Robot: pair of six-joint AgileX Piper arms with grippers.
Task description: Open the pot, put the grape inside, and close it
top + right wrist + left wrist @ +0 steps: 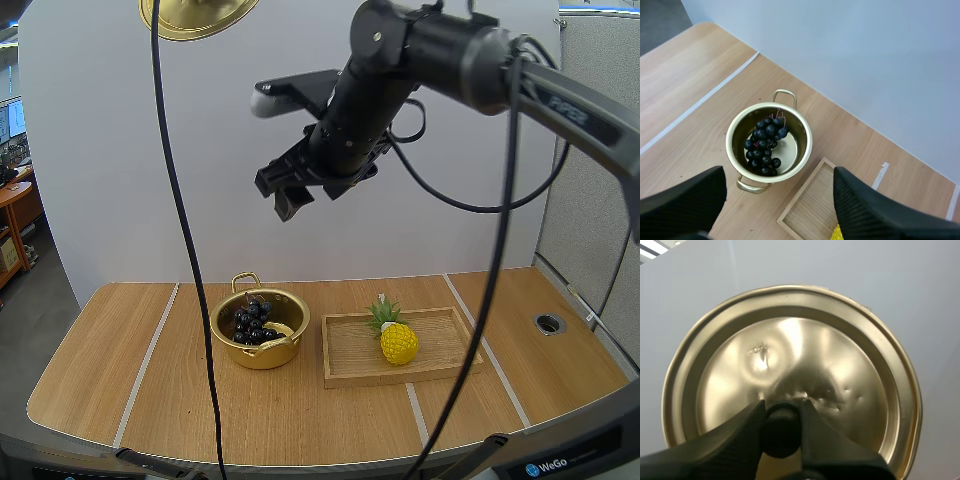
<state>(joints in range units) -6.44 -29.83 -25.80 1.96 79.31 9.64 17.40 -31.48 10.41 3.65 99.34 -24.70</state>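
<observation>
Fingers, left gripper (781, 409): clenched on the knob (782, 432) of the lid (790, 350), held high at 11 o'clock from the pot (262, 352).
Fingers, right gripper (283, 195): released, empty, poised high above the bench (120, 370).
Grapes (252, 323): inside the pot.
Step, as judged: closing. Next move calls for lowering the lid level and centred onto the rim.
Lid cut off in high view; knob largely hidden.
</observation>
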